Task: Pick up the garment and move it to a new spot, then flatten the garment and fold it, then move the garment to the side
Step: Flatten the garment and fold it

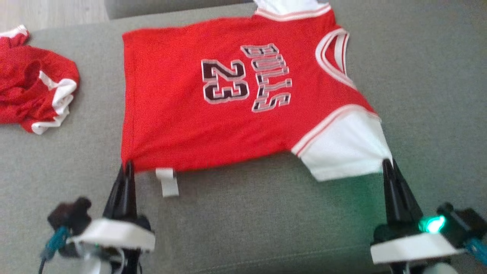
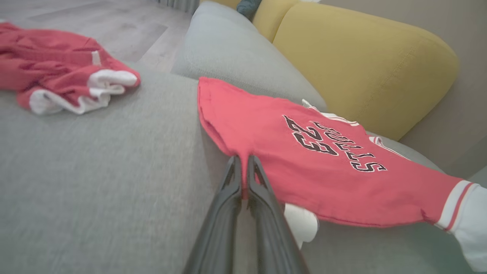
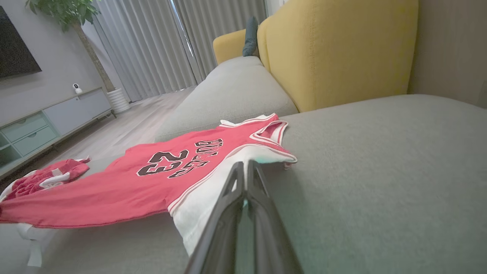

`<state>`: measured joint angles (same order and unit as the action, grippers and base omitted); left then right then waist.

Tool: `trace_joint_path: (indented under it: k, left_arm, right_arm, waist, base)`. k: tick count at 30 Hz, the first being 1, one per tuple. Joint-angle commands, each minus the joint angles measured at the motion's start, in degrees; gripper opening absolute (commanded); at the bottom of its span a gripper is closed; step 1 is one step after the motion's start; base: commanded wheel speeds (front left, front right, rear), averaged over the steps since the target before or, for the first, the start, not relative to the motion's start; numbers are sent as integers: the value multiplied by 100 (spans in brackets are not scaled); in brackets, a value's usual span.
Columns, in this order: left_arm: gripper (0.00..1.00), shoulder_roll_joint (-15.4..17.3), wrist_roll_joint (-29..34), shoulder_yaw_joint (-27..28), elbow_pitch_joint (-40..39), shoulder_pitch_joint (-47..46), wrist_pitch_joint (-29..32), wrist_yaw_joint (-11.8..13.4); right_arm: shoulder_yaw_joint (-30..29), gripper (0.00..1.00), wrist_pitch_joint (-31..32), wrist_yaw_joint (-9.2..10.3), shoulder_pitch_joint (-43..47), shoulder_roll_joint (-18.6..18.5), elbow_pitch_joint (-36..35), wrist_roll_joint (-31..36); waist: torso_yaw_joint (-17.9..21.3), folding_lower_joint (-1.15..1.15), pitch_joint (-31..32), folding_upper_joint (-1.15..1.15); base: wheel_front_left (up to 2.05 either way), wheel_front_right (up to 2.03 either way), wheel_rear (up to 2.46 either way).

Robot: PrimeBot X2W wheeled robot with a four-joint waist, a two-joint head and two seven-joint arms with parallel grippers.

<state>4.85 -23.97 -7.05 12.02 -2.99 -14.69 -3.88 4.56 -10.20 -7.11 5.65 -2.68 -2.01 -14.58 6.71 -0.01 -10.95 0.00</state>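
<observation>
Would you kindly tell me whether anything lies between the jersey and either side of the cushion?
Yes: a crumpled red garment lies left of the jersey, apart from it. Nothing visible lies to its right.

Left claw pinched on red jersey's hem, apparently lifted off grey cushion, crumpled red garment beyond

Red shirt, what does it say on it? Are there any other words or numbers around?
"23": on the red shirt, big black digits.
"BULLS": on the same shirt, beside the number.
White tag at its hem: no writing can be read.
Crumpled red clothes: no writing shows.
</observation>
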Motion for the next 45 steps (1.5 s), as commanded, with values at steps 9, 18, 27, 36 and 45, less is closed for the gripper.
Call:
trace_joint_path:
  k: [9,18,27,36,45]
  left_arm:
    - [0,-121,-71,252,-484,662,-30,87]
    - [0,-165,-268,182,-174,165,-30,21]
    - [0,-189,-608,63,349,-834,-30,38]
    - [0,-192,-461,33,1145,-1615,-30,103]
    - [0,-194,-327,-24,1802,-2243,-30,66]
  right_arm:
    - [-4,0,135,-37,597,-20,-306,-204]
    - [56,0,-90,-37,-132,-20,510,-471]
    - [-166,0,-375,-37,-1362,-20,1307,-468]
    - [-265,0,-463,-37,-2779,-20,2389,-502]
    - [-338,0,-478,-37,-3971,-20,3619,-154]
  waist:
    - [-36,1,141,0]
    - [-119,1,-110,0]
    - [-263,1,-370,0]
    - [-315,1,-565,0]
    - [-459,1,-743,0]
  base:
    - [0,0,0]
    - [0,0,0]
    - [0,0,0]
    - [0,0,0]
    - [0,0,0]
